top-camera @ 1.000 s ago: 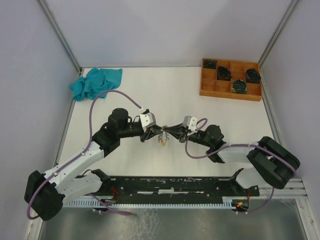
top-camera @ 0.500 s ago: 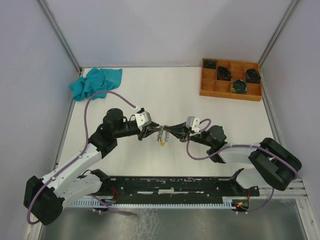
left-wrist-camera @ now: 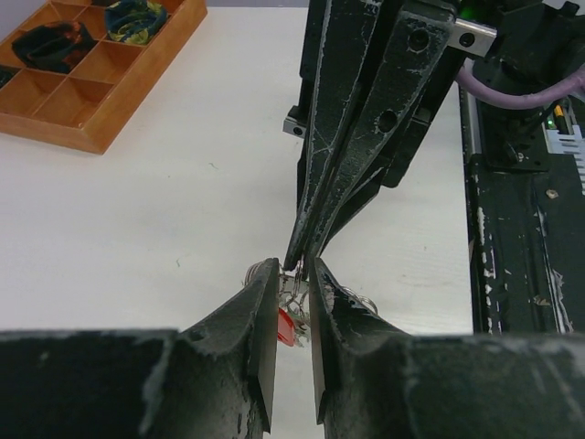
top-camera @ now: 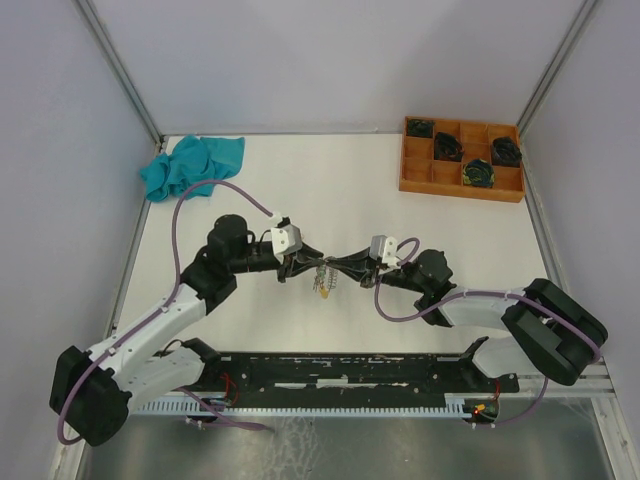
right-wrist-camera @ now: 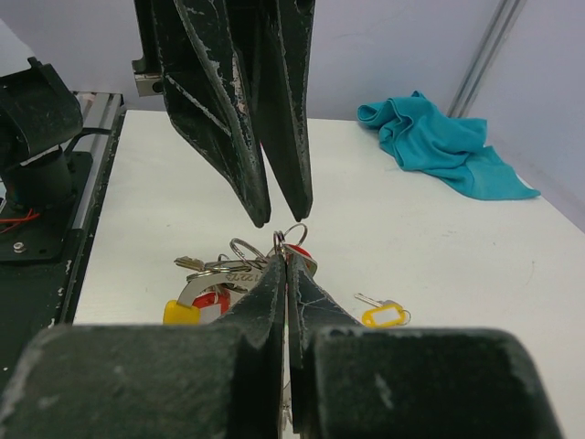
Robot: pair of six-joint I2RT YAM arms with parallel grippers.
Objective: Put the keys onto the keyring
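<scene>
My right gripper [right-wrist-camera: 286,261] is shut on a small split ring [right-wrist-camera: 279,241] with a red tag [right-wrist-camera: 299,249] behind it. It holds the ring well above the table. My left gripper [left-wrist-camera: 294,270] faces it tip to tip and is narrowly open, its fingers [right-wrist-camera: 228,110] on either side of that ring. Below hangs the silvery keyring [right-wrist-camera: 215,279] with its yellow tag [right-wrist-camera: 181,311], a second red tag and a key. A pale-yellow-tagged key [right-wrist-camera: 384,314] lies apart on the table. In the top view both grippers meet over the cluster [top-camera: 322,276]. I see no green tag.
A wooden compartment tray [top-camera: 410,180] with black coils stands at the back right and also shows in the left wrist view [left-wrist-camera: 137,101]. A teal cloth [top-camera: 190,165] lies at the back left. The black rail [top-camera: 350,370] runs along the near edge.
My left gripper has barely moved. My right gripper stays shut at the key cluster, which has barely moved.
</scene>
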